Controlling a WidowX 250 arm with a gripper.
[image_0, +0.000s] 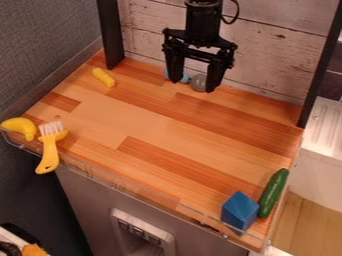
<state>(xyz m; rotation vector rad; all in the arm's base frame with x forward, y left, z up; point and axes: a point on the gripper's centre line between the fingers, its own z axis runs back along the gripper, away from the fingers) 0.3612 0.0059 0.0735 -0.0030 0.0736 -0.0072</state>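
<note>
Partly hides a light-blue object (186, 78) and a rounded grey object (198, 82) near the tabletop's (143, 117) back edge. Holds the black gripper (193, 86) wide open.

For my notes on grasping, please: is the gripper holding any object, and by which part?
Nothing is held: the gripper is open, and a grey round object shows between its fingers.

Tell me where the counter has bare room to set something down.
The middle of the counter, between brush and blue block, is bare; so is the right side, between gripper and cucumber. Crowded: left corner, banana and brush; near right corner, block and cucumber; back edge, gripper and grey ball.
</note>
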